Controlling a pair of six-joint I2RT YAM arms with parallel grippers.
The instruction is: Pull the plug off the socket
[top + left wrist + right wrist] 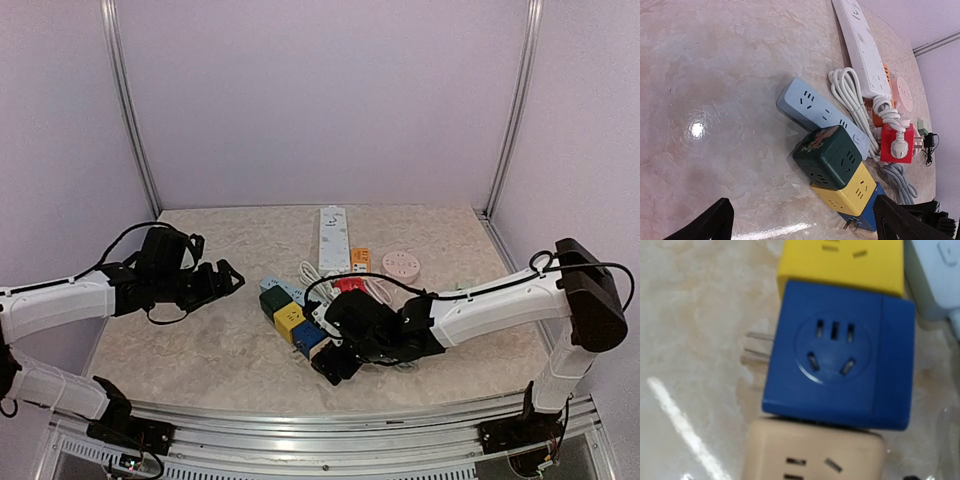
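Observation:
Cube sockets lie joined in a row: green, yellow, blue and beige. The beige cube sits tight against the blue one's side, and the joint between them is visible in the right wrist view. Two bare prongs stick out of the blue cube's other side. My right gripper hangs low over the beige cube and hides it from above. Its fingers do not show in the right wrist view. My left gripper is open and empty, left of the green cube. Its dark fingertips frame the row.
A light blue strip touches the green cube. Behind lie a long white power strip, a red cube with a white plug in it, coiled white cable, an orange adapter and a round pink socket.

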